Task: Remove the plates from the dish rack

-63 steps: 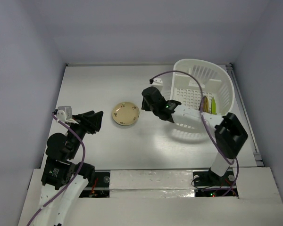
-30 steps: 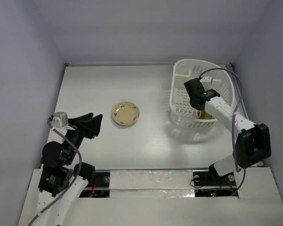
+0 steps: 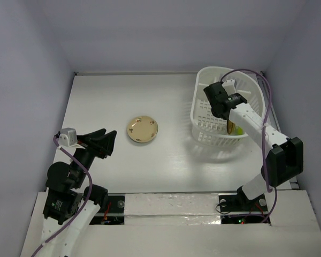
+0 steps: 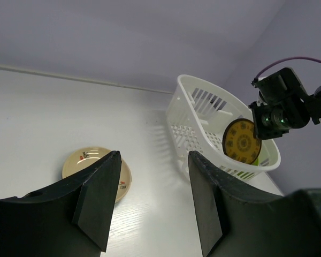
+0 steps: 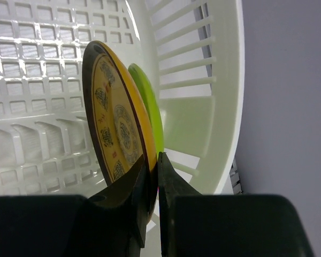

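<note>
Pinching right tool (image 5: 153, 167): fingers drawn together on the dark rim of the amber plate (image 5: 115, 120); the arm reaches down into the dish rack (image 5: 224, 80) from above.
Amber plate: upright on edge inside the dish rack, patterned face turned to the rack's gridded wall. In the top view it sits toward the rack's near end.
Green plate (image 5: 148, 104): upright in the dish rack, just behind the amber plate. Only a sliver shows, and I cannot tell if the two touch.
Dish rack: white, with slotted sides, standing on the surface (image 3: 166, 96).
Cream plate (image 3: 142, 129): flat on the surface, face up, well to the left of the dish rack.
Left tool (image 3: 109, 142): fingers spread wide with nothing between them. It is above the surface, farther left of the dish rack than the cream plate and nearer the arm bases.
Left wrist view: looks between its own fingers at the cream plate, with the dish rack beyond to the right.
</note>
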